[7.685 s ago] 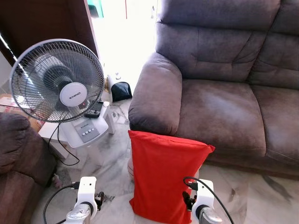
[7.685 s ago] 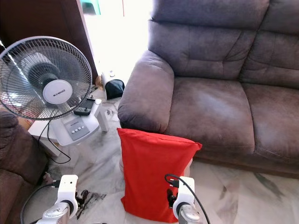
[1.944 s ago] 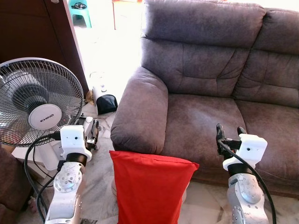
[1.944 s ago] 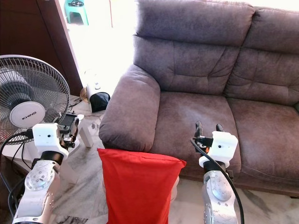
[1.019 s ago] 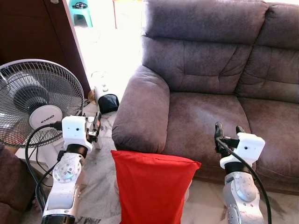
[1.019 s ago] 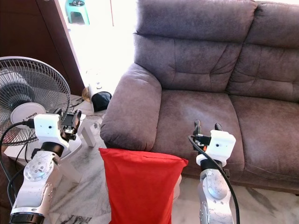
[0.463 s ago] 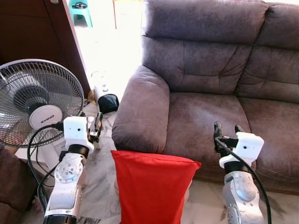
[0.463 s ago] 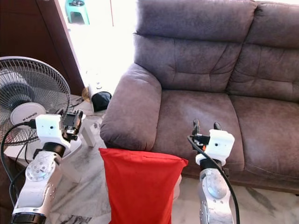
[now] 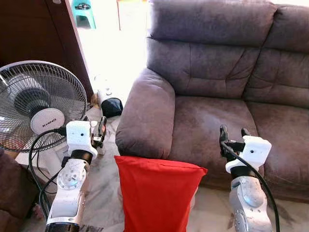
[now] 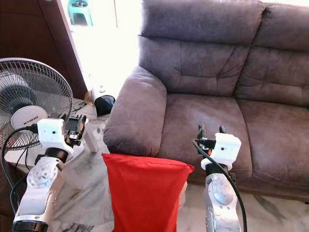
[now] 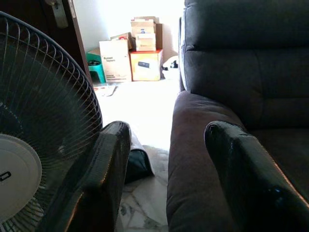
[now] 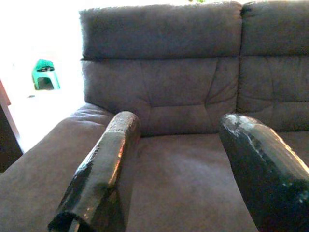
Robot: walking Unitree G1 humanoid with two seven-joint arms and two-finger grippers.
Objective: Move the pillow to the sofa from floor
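We have the red pillow [image 9: 157,193] standing on the floor at lower centre of the head view, leaning against the sofa [image 9: 212,111] front below its armrest. Both arms are raised either side of it — the left gripper [image 9: 100,129] beside the fan [image 9: 36,104] at left, the right gripper [image 9: 231,136] at right over the seat cushion — each with fingers spread and empty. We judge the grasp comes next: we should lower both and pinch the pillow's top corners evenly, so it lifts without sagging
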